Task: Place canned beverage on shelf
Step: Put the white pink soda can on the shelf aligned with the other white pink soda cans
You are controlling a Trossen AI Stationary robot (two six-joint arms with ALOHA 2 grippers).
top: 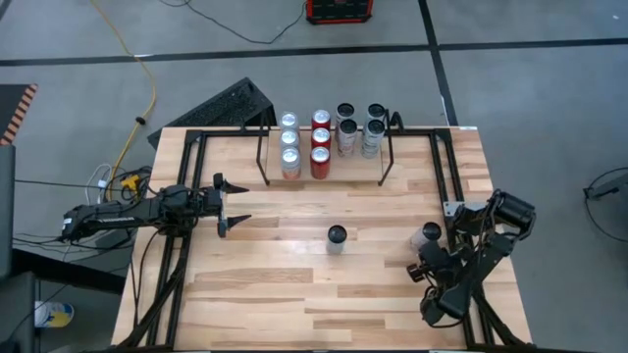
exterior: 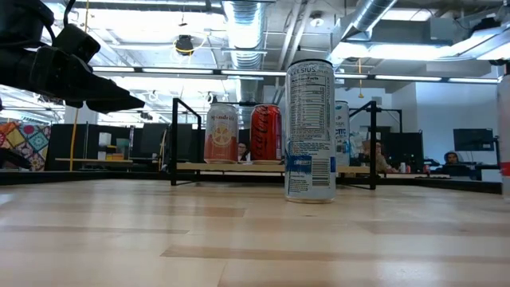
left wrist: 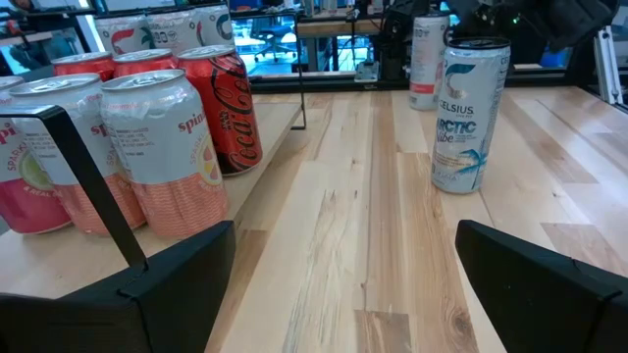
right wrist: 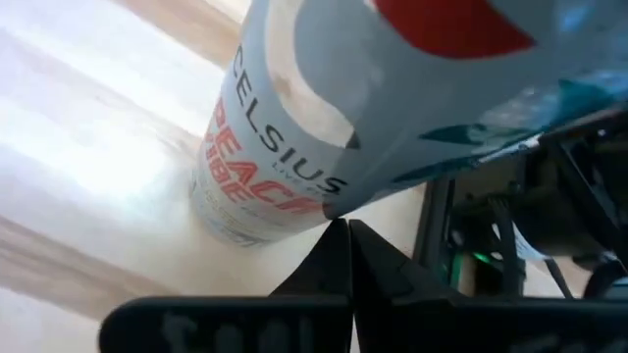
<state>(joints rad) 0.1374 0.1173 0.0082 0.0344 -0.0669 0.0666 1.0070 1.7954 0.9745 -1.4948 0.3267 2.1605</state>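
A white-and-blue Celsius can (top: 337,238) stands upright on the table's middle; it also shows in the low view (exterior: 311,131) and the left wrist view (left wrist: 469,113). A white Celsius can with peach lettering (top: 429,233) (right wrist: 285,127) stands at the table's right. The shelf (top: 385,167) at the far edge carries several cans on its wood board (left wrist: 265,167). My left gripper (top: 228,203) (left wrist: 343,245) is open and empty at the table's left, pointing right. My right gripper (top: 424,257) (right wrist: 348,230) is shut, right at the peach can's near side. My right gripper's shut fingertips (right wrist: 339,240) stand against the lower side of the peach can (right wrist: 294,211), coming from the table's near side. I cannot tell whether they touch it. The can stands on the table.
On the shelf stand pale pink-labelled cans (top: 289,147), red cola cans (top: 320,142) and dark-topped cans (top: 358,127). Long black tubular rails run along the table's left (top: 182,245) and right (top: 446,167) sides. Bare wood lies between the middle can and the shelf.
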